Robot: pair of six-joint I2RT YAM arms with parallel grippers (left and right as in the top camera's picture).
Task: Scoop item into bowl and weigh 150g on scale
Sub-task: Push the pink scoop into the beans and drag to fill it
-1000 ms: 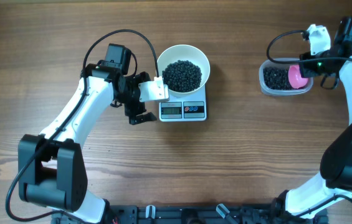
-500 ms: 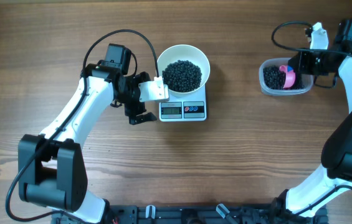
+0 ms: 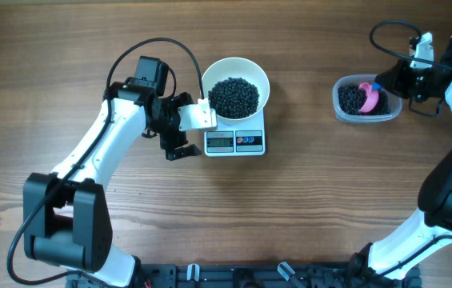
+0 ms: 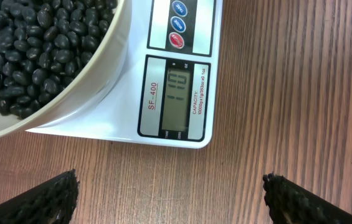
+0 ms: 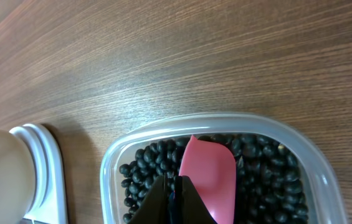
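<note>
A brown wood-grain table (image 3: 306, 208) fills every view. The left gripper (image 4: 172, 208) hovers over bare wood, its fingertips (image 4: 54, 196) spread wide with nothing between them. Just ahead of them sits the scale (image 3: 235, 141). On it, further ahead and off to one side, stands the white bowl (image 3: 264, 80), heaped with black beans (image 3: 234, 97). The scale's front edge runs straight away from these fingers, with the display (image 4: 177, 98) nearer and the buttons (image 4: 177, 25) beyond. Digits show, but I cannot read them with confidence.

The right gripper (image 5: 172, 200), well apart from all that, has its fingers pressed together on the end of a pink scoop (image 5: 208, 177). The scoop's long axis runs straight out from the fingertips. Its cup lies over more beans in a clear plastic tub (image 5: 106, 174), which sits directly beneath and ahead of them.

The beans look hard, smooth and loose. They would roll and scatter rather than be pinched, so the scoop is the way to carry them, kept level with the cup up. The scoop seems to be light, stiff plastic, best held at its handle end. The loaded bowl is rigid and probably weighty, so any hold belongs on its rim, and a nudge would likely upset the reading.
</note>
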